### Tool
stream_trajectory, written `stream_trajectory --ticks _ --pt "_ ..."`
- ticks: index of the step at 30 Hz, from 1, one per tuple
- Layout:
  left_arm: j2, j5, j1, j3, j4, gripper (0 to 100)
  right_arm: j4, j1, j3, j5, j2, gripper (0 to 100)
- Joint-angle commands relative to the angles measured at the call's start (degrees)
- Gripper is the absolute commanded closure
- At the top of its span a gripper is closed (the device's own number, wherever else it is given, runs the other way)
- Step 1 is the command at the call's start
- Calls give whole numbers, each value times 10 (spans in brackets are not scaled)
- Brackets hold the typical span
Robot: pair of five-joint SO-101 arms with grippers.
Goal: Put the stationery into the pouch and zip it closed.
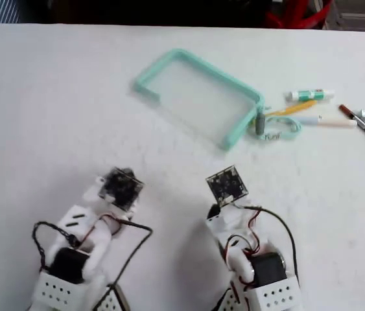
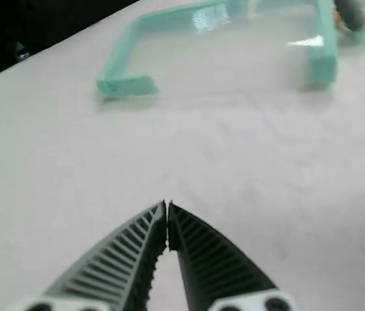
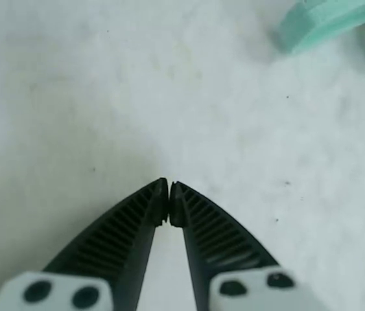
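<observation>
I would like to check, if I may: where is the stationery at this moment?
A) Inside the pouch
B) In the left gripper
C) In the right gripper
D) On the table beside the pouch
D: the glue stick and pens lie on the table just past one end of the pouch, outside its rim.
</observation>
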Motion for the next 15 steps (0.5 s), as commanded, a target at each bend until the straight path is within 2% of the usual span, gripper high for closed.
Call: stream_trajectory --ticks 1,10,15 --pt "-1 4 -81 -88 2 972 1 6 4 5 -3 981" --pt "9 4 -79 -254 14 958 5 5 4 5 -3 981" --pt "138 6 -63 -305 13 898 4 5 4 5 -3 981"
